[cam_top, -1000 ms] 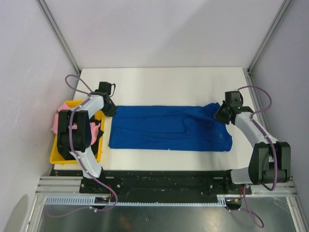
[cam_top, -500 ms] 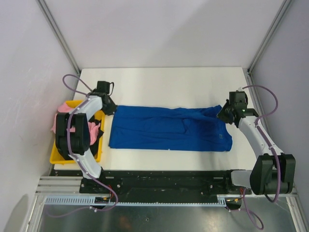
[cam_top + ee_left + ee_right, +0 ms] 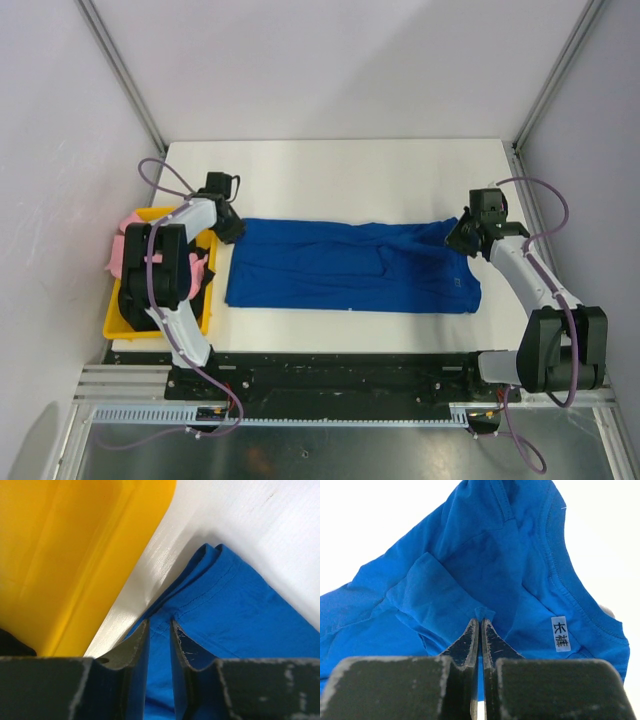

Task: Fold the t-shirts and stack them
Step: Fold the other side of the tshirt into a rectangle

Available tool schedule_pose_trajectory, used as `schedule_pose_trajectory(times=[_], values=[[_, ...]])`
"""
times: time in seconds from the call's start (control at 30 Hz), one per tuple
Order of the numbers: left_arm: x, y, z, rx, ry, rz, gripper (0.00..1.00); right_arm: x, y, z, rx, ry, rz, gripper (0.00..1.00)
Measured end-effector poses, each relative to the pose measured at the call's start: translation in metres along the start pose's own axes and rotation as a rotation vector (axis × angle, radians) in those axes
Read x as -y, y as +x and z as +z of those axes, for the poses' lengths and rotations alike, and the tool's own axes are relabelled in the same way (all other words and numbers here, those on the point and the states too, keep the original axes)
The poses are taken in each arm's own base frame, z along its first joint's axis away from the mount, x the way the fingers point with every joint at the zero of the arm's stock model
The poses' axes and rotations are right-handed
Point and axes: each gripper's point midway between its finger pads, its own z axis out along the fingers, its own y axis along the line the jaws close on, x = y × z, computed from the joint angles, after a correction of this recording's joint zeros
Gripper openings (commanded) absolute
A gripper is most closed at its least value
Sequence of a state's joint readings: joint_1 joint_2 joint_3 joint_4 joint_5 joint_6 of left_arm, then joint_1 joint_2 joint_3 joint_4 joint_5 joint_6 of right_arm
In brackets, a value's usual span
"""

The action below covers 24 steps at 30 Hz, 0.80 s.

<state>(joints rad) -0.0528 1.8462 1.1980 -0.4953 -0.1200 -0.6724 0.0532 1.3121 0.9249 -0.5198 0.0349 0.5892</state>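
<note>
Blue t-shirt (image 3: 350, 265) lay flat on the tabletop (image 3: 350, 170), folded into a long strip. Left fingers (image 3: 134, 647) sat narrow w/ its hem corner between them. Right fingers (image 3: 468, 639) were pinched nearly closed on a tuck near the collar. Probably best to lift both ends together & evenly, keeping cloth taut, no dragging. Count: 1 blue shirt, 1 pink t-shirt (image 3: 128, 222), 1 yellow bin (image 3: 115, 325), 2 arms.

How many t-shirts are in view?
2. The blue t-shirt lies spread on the table; the pink t-shirt is bunched in the yellow bin. The left arm covers that bin, so more may be hidden.
</note>
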Motion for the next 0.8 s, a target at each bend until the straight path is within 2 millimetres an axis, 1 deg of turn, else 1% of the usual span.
schedule_pose_trajectory(times=[0.1, 0.3, 0.43, 0.57, 0.8], values=[[-0.001, 0.0, 0.002, -0.002, -0.004, 0.0, 0.28, -0.001, 0.0, 0.001, -0.001, -0.003, 0.002, 0.0], [-0.002, 0.0, 0.002, 0.002, -0.011, -0.001, 0.35, -0.004, -0.001, 0.005, -0.003, -0.015, 0.002, 0.0], [-0.003, -0.001, 0.002, 0.005, -0.014, -0.003, 0.36, -0.004, 0.0, 0.007, -0.007, -0.017, 0.003, 0.0], [-0.005, -0.003, 0.003, 0.007, -0.018, -0.008, 0.34, -0.004, 0.0, 0.008, -0.009, -0.015, 0.003, 0.0], [-0.004, -0.004, 0.007, 0.002, -0.02, -0.008, 0.25, -0.004, 0.001, 0.013, -0.014, -0.012, 0.004, 0.0]])
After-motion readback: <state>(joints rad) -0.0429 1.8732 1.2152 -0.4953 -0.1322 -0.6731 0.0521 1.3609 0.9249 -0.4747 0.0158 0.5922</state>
